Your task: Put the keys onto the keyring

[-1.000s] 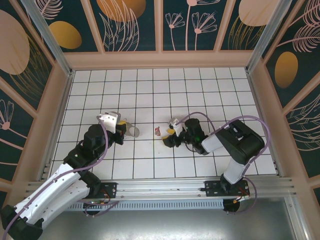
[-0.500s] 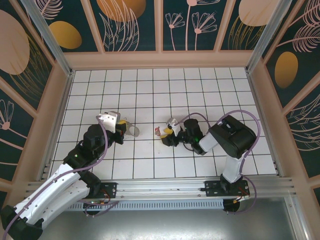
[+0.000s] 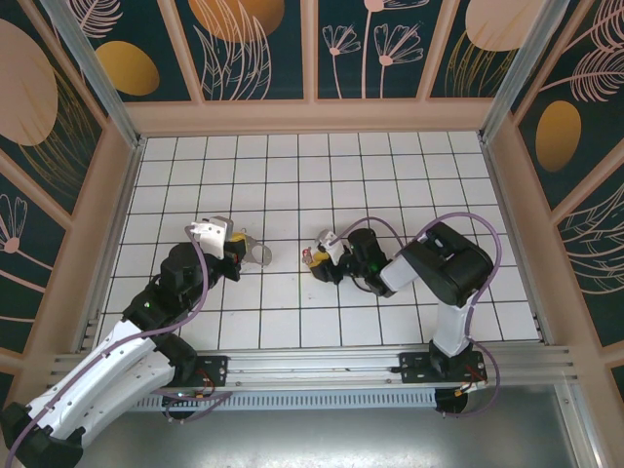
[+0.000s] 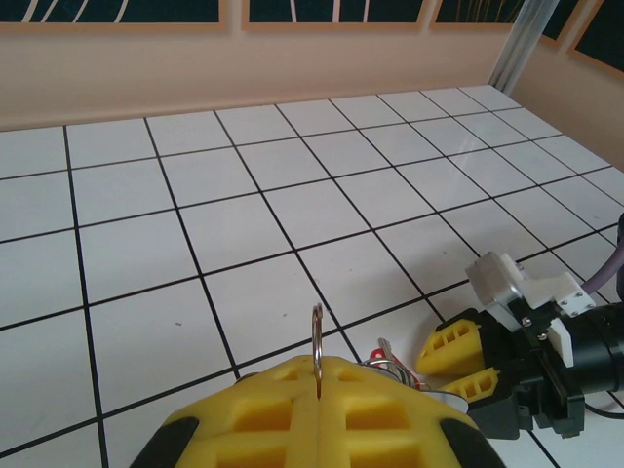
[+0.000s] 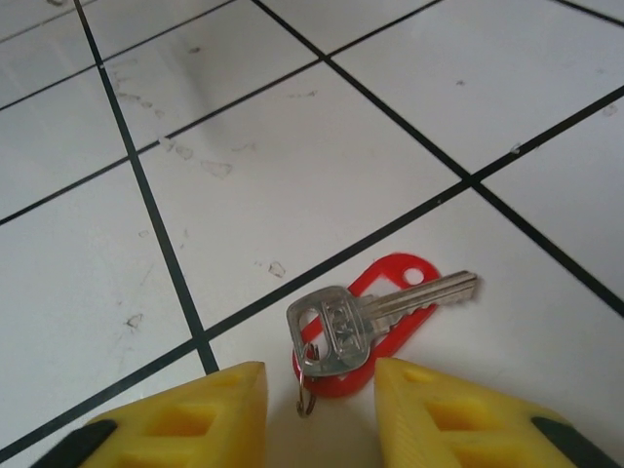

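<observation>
Keyring [image 3: 258,255], top view: a pale loop sticking out just ahead of the left gripper's tips, on the side toward the right gripper.
Left gripper [image 3: 243,255], top view: high over the white tiled floor [image 3: 292,185], tips on the keyring.
Key [image 3: 308,257], top view: a small red speck just ahead of the right gripper's tips, between the two grippers.
Right gripper [image 3: 318,265], top view: low over the floor, pointing toward the left gripper, near it but apart.
Left gripper, left wrist view: yellow fingers [image 4: 253,414] pressed together, pinching the keyring's thin metal ring in the seam between them.
Keyring, left wrist view: the ring stands on edge, its upper arc rising above the fingertips.
Key, left wrist view: a bit of red and silver on the floor just beyond the left fingertips, to their right.
Right gripper, left wrist view: ahead and to the right of the left gripper, its two yellow fingers close to each other.
Right gripper, right wrist view: yellow fingers [image 5: 195,414] spread, one on either side of the key's near end; whether they touch it cannot be told.
Key, right wrist view: flat on the floor, a silver key lying over a red tag, head nearest the gripper, blade pointing away and to the right; a small wire ring at the near end sits in the gap between the fingers.
</observation>
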